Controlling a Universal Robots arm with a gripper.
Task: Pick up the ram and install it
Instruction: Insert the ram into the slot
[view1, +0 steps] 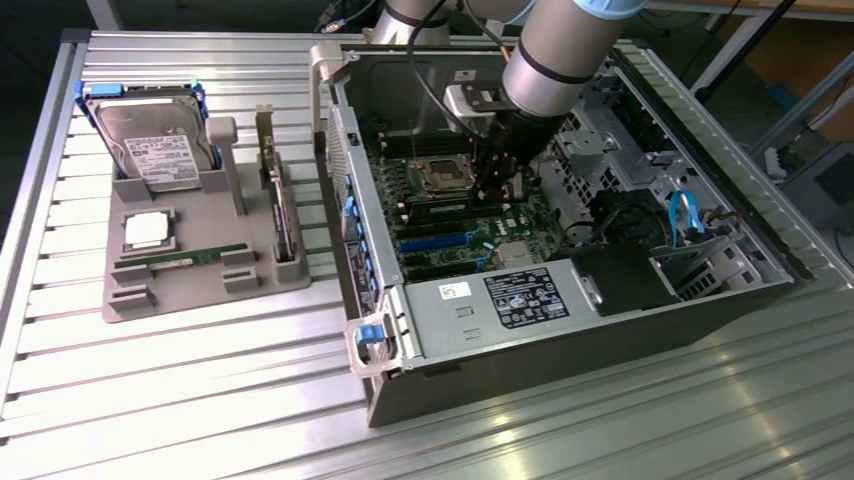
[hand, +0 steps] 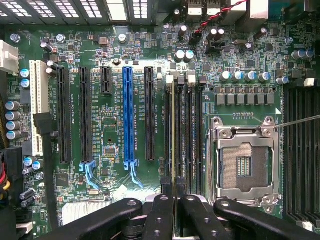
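**Examiner:** What is recorded of the arm's position?

**Inspector:** The arm (view1: 561, 50) is seen reaching down into the open computer case (view1: 561, 370), which is laid on its side on the slatted metal surface (view1: 200, 400). The gripper (view1: 497, 190) is placed low over the motherboard (hand: 107, 115), just beside the empty processor socket (view1: 447, 178).

**Examiner:** How are the fingers found?

**Inspector:** In the wrist view the fingers (hand: 162, 215) are drawn in to a narrow gap, and the ram (hand: 173, 125) is gripped between them. The ram is seen edge-on, as a thin pale line running away from the fingertips.

**Examiner:** Where is the ram located?

**Inspector:** It is lined up along one of the black memory slots, in the bank between the socket and the blue expansion slot (hand: 128, 115), on the side of that bank away from the socket. Whether it is pressed fully home cannot be told.

**Examiner:** What else is noted?

**Inspector:** At the exterior view's left a grey tray (view1: 200, 290) is set on the surface, well apart from the gripper. A second stick (view1: 187, 257) is laid flat in it. A hard drive (view1: 154, 140), a square processor chip (view1: 147, 228) and an expansion card (view1: 276, 200) standing on edge are also held there.
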